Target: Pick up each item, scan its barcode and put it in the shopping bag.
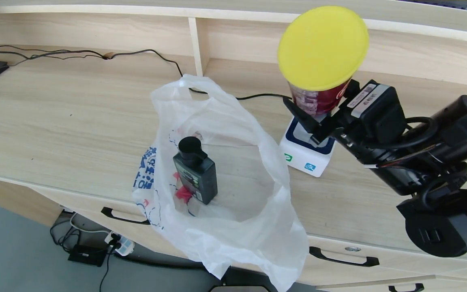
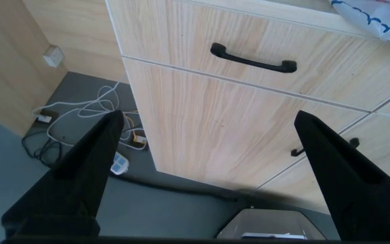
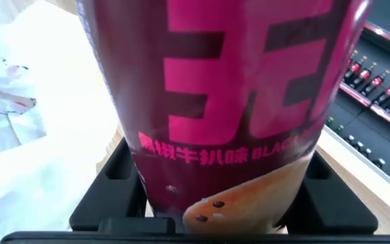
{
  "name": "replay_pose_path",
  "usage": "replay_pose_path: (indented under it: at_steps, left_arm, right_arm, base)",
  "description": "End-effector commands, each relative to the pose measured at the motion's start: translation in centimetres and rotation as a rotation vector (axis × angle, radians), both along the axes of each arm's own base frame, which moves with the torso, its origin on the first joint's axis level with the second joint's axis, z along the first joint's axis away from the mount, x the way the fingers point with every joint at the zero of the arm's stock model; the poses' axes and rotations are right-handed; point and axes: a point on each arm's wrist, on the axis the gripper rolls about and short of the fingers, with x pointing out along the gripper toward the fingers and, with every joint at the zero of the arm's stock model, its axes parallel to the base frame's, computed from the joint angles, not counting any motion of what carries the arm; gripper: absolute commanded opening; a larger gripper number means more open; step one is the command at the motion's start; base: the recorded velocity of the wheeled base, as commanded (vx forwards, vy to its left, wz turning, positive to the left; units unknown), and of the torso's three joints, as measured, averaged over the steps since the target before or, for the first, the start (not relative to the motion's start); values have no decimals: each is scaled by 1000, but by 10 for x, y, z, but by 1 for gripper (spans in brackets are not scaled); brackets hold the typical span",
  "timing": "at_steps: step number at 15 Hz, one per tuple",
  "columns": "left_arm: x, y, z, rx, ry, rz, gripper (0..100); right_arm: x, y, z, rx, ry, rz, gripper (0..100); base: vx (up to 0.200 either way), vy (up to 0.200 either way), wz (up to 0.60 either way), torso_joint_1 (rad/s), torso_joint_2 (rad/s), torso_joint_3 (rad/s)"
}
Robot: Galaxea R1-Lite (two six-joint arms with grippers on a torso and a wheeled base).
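Head view, shopping bag (image 1: 253, 134) holding black bottle (image 1: 196, 172), right tool (image 1: 322, 108) clamping yellow-lidded cup (image 1: 322, 46), left tool (image 2: 208, 120) splayed.

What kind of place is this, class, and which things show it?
Probably a mock shop checkout: a wooden counter with a barcode scanner, a plastic shopping bag, and a cup held in the right gripper.

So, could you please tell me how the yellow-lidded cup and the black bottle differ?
The cup is held in the right gripper near the scanner; the black bottle lies inside the shopping bag. The cup is red with a wide yellow lid; the bottle is dark with a narrow black cap.
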Motion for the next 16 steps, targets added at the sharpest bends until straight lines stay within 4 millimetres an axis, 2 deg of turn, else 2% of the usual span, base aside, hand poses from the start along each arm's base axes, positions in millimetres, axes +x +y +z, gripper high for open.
replay_pose_path:
  at_steps: [1, 3, 6, 11, 12, 14, 16]
  left_arm:
    - [0, 0, 0, 1, 1, 0, 100]
    - [0, 0, 0, 1, 1, 0, 100]
    - [0, 0, 0, 1, 1, 0, 100]
    - [0, 0, 0, -1, 1, 0, 100]
    - [0, 0, 0, -1, 1, 0, 100]
    - [0, 0, 0, -1, 1, 0, 100]
    - [0, 0, 0, 1, 1, 0, 100]
  right_arm:
    - [9, 7, -12, -54, -17, 72, 0]
    - [2, 5, -10, -100, -58, 131, 0]
    - [3, 3, -3, -116, -105, 143, 0]
    - [6, -4, -9, -124, -78, 128, 0]
    - [7, -13, -16, -139, -47, 105, 0]
    - [5, -34, -8, -123, -50, 54, 0]
    - [7, -40, -2, -102, -51, 44, 0]
  base:
    - [0, 0, 0, 0, 0, 0]
    - [0, 0, 0, 0, 0, 0]
    - [0, 0, 0, 0, 0, 0]
    - [0, 0, 0, 0, 0, 0]
    - [0, 0, 0, 0, 0, 0]
    - [0, 0, 0, 0, 0, 0]
    - [0, 0, 0, 0, 0, 0]
